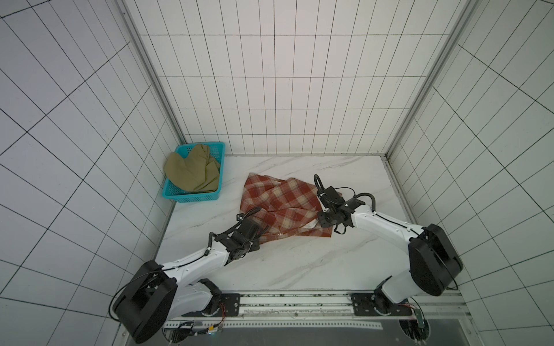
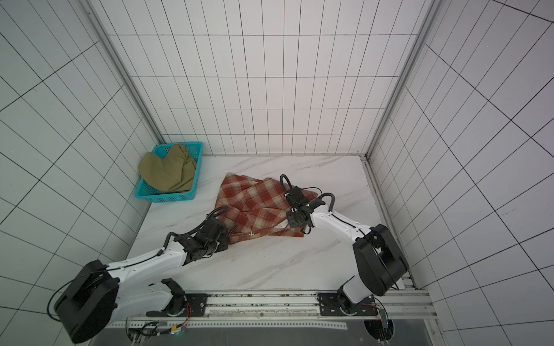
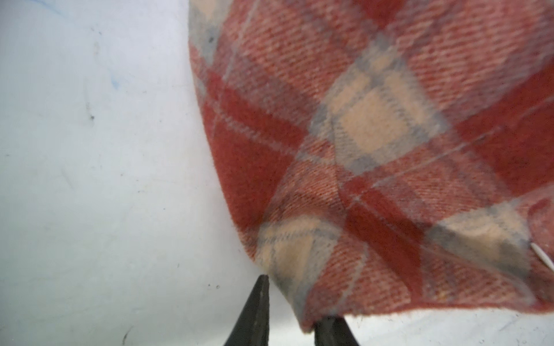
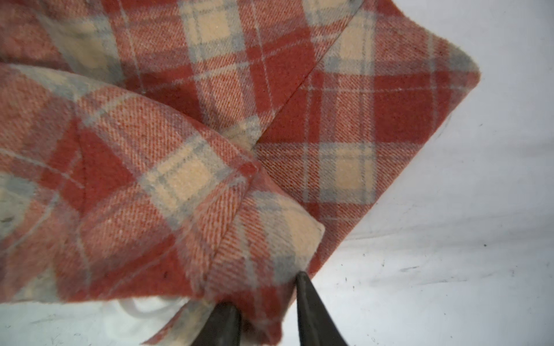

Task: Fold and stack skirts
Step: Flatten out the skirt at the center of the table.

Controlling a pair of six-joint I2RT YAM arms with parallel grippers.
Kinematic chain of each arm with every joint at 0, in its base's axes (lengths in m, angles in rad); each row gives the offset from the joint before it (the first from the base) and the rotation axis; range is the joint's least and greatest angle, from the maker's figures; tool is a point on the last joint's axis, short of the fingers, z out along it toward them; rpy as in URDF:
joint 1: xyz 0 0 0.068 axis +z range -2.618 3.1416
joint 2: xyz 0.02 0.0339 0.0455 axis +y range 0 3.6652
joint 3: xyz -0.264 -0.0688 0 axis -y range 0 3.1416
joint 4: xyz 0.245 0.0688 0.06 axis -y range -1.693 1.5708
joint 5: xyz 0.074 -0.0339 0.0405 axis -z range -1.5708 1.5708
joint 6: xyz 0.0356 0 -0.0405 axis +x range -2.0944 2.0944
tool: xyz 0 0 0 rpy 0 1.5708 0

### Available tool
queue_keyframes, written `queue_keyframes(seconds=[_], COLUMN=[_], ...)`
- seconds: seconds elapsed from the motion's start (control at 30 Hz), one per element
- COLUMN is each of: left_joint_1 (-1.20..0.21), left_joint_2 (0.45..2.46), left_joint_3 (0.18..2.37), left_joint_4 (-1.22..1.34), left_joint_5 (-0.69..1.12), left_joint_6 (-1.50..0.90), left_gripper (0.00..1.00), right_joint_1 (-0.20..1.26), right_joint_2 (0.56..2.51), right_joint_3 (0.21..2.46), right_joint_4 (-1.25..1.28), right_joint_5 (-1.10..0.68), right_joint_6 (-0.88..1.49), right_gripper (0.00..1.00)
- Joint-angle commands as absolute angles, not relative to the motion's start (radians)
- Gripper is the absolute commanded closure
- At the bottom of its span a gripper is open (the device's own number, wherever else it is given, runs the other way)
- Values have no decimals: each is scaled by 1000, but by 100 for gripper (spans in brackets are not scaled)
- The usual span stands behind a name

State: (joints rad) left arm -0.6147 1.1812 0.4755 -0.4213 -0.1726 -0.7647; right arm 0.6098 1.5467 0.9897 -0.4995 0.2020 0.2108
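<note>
The rust-red and cream plaid skirt [image 1: 281, 206] [image 2: 257, 206] lies crumpled at the middle of the marble table. My left gripper [image 1: 262, 231] [image 2: 230, 232] is at its near left corner. In the left wrist view that corner [image 3: 374, 134] hangs between the fingers of the gripper [image 3: 295, 299], which is still part open. My right gripper [image 1: 317, 223] [image 2: 286, 223] is at the skirt's near right edge. In the right wrist view the gripper [image 4: 263, 290] is part open around a thick fold [image 4: 209, 119], beside white lining [image 4: 144, 308]. The olive-khaki skirt [image 1: 192, 170] [image 2: 168, 170] is heaped in the basket.
A teal perforated basket [image 1: 192, 197] [image 2: 166, 196] stands in the far left corner against the tiled walls. Bare marble table [image 1: 299, 263] stretches between the skirt and the front rail. Tiled walls close in the left, back and right sides.
</note>
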Motion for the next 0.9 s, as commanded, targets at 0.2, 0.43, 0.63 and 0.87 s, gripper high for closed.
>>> queue_keyframes(seconds=[0.2, 0.43, 0.63, 0.87], left_joint_1=[-575, -564, -554, -493], left_joint_2=[1196, 1215, 1242, 1264], left_joint_3=[467, 474, 483, 557], left_joint_4=[-395, -371, -346, -374], left_joint_5=[-181, -197, -200, -207], left_joint_6=[-741, -729, -721, -654], left_gripper=[78, 76, 76, 100], right_joint_1=[622, 622, 622, 610], right_joint_2=[1566, 1572, 1585, 1568], right_joint_3=[1028, 1035, 1044, 1088], right_joint_4=[-467, -462, -456, -460], right_joint_5=[229, 215, 209, 216], right_joint_6=[182, 185, 186, 210], right_gripper=[78, 75, 78, 100])
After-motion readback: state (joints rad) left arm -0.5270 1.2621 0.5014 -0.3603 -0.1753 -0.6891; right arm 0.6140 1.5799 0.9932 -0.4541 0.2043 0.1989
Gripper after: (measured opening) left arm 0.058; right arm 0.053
